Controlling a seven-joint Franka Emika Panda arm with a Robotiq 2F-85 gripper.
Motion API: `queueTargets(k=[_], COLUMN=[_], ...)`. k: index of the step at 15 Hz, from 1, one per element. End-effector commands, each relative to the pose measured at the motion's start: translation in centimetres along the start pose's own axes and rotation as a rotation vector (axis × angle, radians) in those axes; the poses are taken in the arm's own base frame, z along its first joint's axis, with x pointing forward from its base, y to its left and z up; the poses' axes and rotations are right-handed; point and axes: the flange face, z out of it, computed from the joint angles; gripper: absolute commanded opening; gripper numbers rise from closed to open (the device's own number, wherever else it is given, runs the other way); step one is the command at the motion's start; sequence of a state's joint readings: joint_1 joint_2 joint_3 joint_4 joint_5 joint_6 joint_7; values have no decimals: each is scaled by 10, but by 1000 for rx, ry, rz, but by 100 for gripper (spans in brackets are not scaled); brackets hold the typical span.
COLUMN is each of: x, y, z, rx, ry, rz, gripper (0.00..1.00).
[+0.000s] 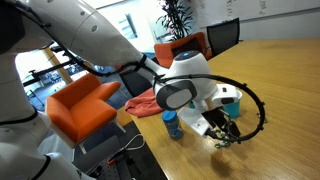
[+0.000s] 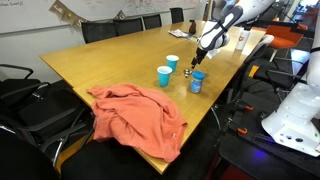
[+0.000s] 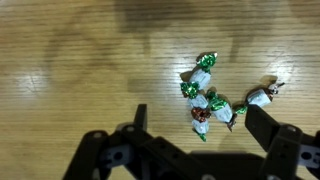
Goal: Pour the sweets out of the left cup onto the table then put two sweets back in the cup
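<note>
Hovering over the worktop point(image 3: 60, 60), the end effector point(image 3: 200, 135) is pointing downward with its fingers spread apart and nothing between them. The sweets point(image 3: 207, 97) are lying in a tight cluster just below it, several touching, so a closing pinch is risking grabbing extras or flicking one away. The arm is reaching out, wrist bent down, near the blue bottle point(image 1: 172, 125).

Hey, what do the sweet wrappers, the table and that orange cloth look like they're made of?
Sweets: glossy crinkled wrappers, likely foil or plastic film, twisted ends catching light.
Table: smooth wood-grain top, wood or laminate, faint sheen.
Cloth: soft matte fabric, lying in folds.
</note>
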State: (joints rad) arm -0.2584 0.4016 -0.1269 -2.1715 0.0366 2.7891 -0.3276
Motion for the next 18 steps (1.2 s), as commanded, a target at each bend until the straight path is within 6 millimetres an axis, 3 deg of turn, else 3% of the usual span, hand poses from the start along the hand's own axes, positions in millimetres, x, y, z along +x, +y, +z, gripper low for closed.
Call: queueTargets(k=[1,11,18], x=[3,10,15], y=[1,21,9], z=[16,39,46], rx=[3,-13,9], ry=[16,16,15], rz=[3,23,9], gripper=[100,100,100])
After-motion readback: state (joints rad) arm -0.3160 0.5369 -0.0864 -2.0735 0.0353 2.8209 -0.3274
